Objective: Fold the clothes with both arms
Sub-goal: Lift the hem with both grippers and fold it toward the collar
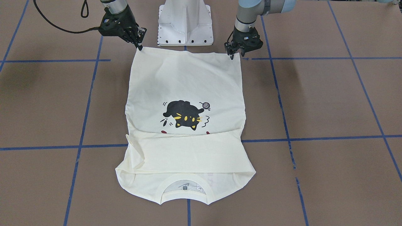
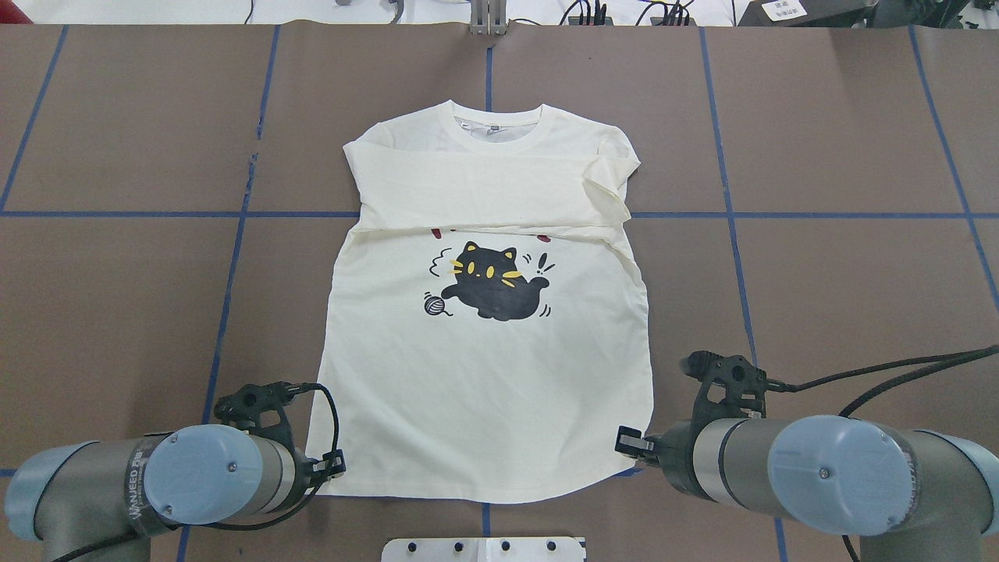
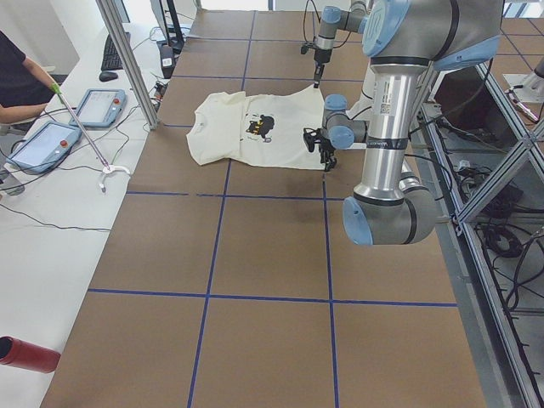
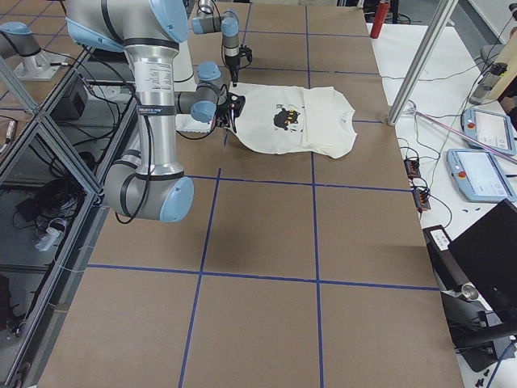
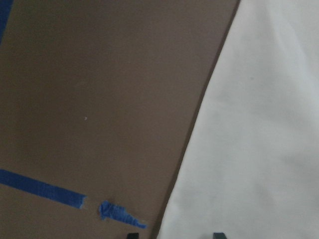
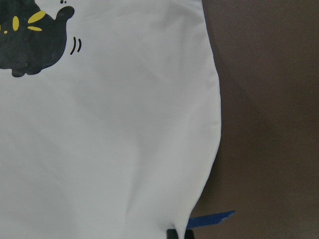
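Shirt (image 2: 484, 390) lies on the table (image 2: 819, 273) with one hem corner raised, hem toward the robot's edge. Left gripper (image 1: 233, 55) stands wide over one hem corner; right gripper (image 1: 139, 47), narrow, seems to pinch the other.

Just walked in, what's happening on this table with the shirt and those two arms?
A cream T-shirt is being folded by machine. It lies spread out, one hem corner lifted, cat print up, sleeves already folded across the chest. A pincer sits at each corner of the bottom hem: the left pincer with fingertips apart astride the edge, the right pincer with tips close together, gripping the cloth.
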`<action>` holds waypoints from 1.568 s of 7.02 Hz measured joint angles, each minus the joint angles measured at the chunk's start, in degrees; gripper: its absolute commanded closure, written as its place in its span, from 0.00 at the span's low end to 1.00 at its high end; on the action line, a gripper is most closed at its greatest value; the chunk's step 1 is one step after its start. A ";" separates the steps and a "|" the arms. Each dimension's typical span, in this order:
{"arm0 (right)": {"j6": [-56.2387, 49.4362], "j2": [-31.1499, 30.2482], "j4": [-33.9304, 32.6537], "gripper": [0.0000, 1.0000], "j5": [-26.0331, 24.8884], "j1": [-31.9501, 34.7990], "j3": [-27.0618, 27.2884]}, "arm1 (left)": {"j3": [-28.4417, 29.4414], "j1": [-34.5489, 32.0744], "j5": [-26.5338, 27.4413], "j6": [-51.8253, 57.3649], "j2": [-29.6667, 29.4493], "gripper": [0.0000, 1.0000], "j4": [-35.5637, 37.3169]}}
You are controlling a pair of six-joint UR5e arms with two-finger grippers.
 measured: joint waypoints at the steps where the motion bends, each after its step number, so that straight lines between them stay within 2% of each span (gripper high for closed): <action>1: 0.00 0.00 -0.04 1.00 0.03 0.10 0.00 | 0.00 0.06 -0.01 0.00 0.04 0.88 0.02; 2: -0.01 0.00 -0.06 1.00 0.06 0.25 0.00 | -0.03 0.09 0.01 -0.04 0.10 1.00 0.00; 5: -0.05 -0.21 0.00 1.00 0.74 0.81 0.09 | -1.17 0.15 0.06 0.02 0.54 1.00 1.29; 8: -0.21 -2.03 -0.08 1.00 3.25 2.05 1.53 | -8.70 0.18 -0.14 3.05 1.22 1.00 7.42; 11: -0.43 -7.12 -0.15 1.00 10.76 2.08 5.71 | -16.26 1.45 -0.72 8.99 1.67 1.00 10.11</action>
